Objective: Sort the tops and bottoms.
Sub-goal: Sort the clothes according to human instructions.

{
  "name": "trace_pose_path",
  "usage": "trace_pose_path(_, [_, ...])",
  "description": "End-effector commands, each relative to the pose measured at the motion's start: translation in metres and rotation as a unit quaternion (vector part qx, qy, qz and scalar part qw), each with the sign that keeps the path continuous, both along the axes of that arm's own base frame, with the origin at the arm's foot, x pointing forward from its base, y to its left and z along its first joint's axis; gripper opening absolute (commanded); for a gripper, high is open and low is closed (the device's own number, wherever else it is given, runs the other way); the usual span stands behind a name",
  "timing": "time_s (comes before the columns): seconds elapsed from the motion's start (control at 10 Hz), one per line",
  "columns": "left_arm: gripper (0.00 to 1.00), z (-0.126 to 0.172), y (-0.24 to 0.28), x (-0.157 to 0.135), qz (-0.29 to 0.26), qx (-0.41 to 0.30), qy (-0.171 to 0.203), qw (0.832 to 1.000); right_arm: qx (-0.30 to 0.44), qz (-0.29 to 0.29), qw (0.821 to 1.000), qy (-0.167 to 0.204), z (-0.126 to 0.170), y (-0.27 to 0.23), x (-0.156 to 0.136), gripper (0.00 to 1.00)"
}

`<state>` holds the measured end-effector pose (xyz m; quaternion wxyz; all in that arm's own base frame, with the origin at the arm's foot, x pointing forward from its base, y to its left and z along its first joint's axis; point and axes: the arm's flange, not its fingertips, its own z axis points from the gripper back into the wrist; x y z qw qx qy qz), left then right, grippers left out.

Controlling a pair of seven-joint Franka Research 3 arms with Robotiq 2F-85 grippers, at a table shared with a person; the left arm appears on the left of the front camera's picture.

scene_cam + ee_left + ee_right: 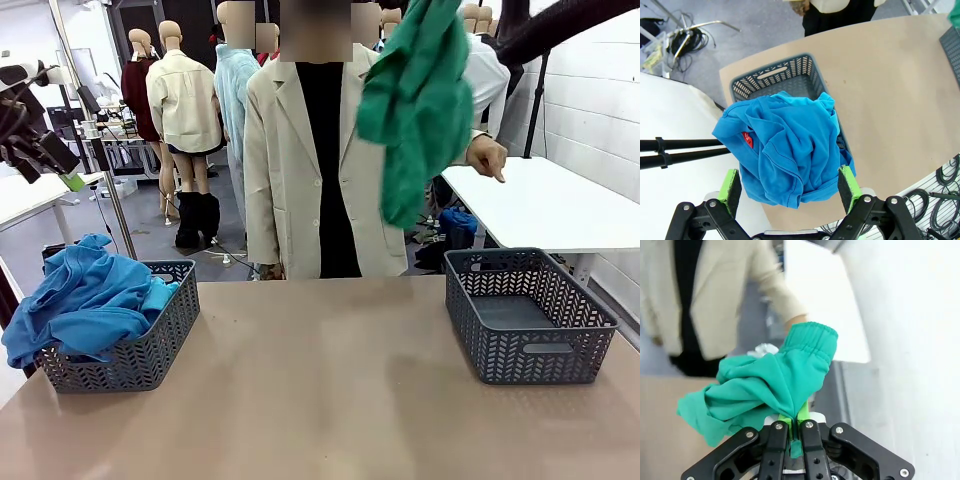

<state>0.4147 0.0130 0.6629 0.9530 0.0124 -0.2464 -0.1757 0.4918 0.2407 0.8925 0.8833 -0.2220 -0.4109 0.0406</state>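
A soft, bright green cloth garment (765, 385) is held high above the table, near the empty grey plastic basket (527, 318). It is judged light, limp and best pinched at a bunched fold. The right gripper (794, 426) is pressed tight on it. The left gripper (790, 187) is spread wide, empty, above the heaped blue cloth tops (785, 155).

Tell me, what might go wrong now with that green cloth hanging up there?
The right fingers pinch only a small fold of the green garment, so it could slip out. It hangs high and left of the empty basket, so a release here would likely miss. The blue tops already spill over their basket and might slide off.
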Motion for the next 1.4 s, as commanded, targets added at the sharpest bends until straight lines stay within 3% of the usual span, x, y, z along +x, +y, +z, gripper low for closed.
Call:
trace_pose_path(0.0, [1.0, 0.001, 0.001, 0.0, 0.0, -0.002, -0.001, 1.0, -0.036, -0.052, 0.996, -0.055, 0.007, -0.005, 0.016, 0.0])
trace_pose_path(0.3, [1.0, 0.001, 0.001, 0.0, 0.0, -0.002, -0.001, 1.0, -0.049, -0.103, 0.993, 0.018, -0.008, -0.052, 0.007, 0.0])
trace_pose_path(0.6, [1.0, 0.001, 0.001, 0.0, 0.0, -0.002, -0.001, 1.0, -0.056, -0.155, 0.977, 0.138, -0.073, -0.115, -0.02, 0.0])
trace_pose_path(0.7, [1.0, 0.001, 0.001, 0.0, 0.0, -0.002, -0.001, 1.0, -0.074, -0.152, 0.972, 0.16, -0.097, -0.13, -0.03, 0.0])
trace_pose_path(0.9, [1.0, 0.001, 0.001, 0.0, 0.0, -0.002, -0.001, 1.0, -0.094, -0.154, 0.973, 0.144, -0.148, -0.154, -0.043, 0.0])
trace_pose_path(1.0, [1.0, 0.001, 0.001, 0.0, 0.0, -0.002, -0.001, 1.0, -0.079, -0.142, 0.973, 0.161, -0.174, -0.165, -0.047, 0.0])
trace_pose_path(1.2, [1.0, 0.001, 0.001, 0.0, 0.0, -0.002, -0.001, 1.0, -0.007, -0.082, 0.983, 0.162, -0.235, -0.174, -0.055, 0.0])
trace_pose_path(1.3, [1.0, 0.001, 0.001, 0.0, 0.0, -0.002, -0.001, 1.0, 0.044, -0.064, 0.987, 0.143, -0.266, -0.178, -0.058, 0.0])
